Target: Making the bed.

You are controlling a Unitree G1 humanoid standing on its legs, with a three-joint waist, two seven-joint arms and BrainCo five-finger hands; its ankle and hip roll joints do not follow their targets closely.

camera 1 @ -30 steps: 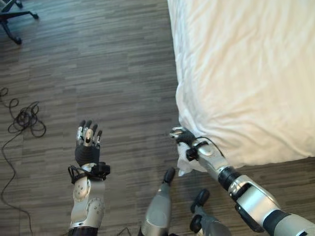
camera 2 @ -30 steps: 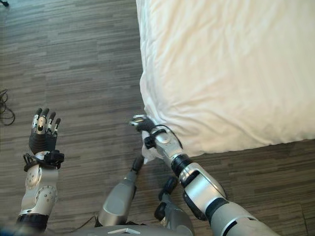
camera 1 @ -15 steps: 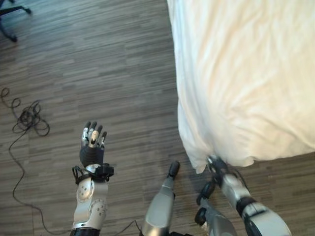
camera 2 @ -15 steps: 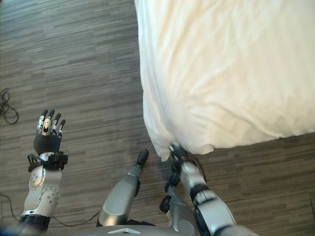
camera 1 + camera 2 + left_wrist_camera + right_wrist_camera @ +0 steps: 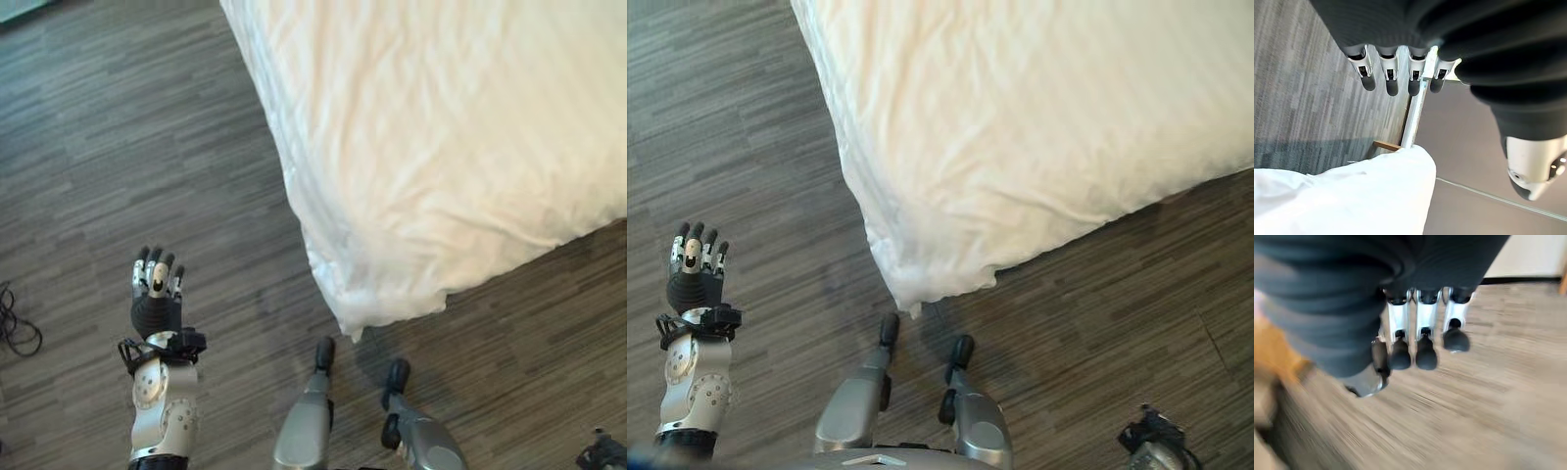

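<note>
The left hand (image 5: 155, 294) is raised over bare floor (image 5: 118, 147), fingers straight and slightly spread, holding nothing and touching nothing; its wrist view shows the same straight fingers (image 5: 1392, 81) with the white duvet (image 5: 1352, 200) lying past them. It stands well apart from the bed, with open wood-plank floor all round it and between it and the bed's edge.

The right hand (image 5: 1415, 340) hangs over plain floor in its own wrist view, fingers curled nearly shut and empty; in the right eye view just a dark bit of that arm shows at the lower right corner.

Half a second ago the right hand was clamped on the duvet's near corner; it has since let go and dropped away to the lower right. The camera has also swung, so the bed now sits further left in view.

The duvet (image 5: 441, 147) covers the bed, its corner (image 5: 358, 318) drooping over the edge toward the floor, nothing touching it. Floor runs clear along both visible sides of the bed.
</note>
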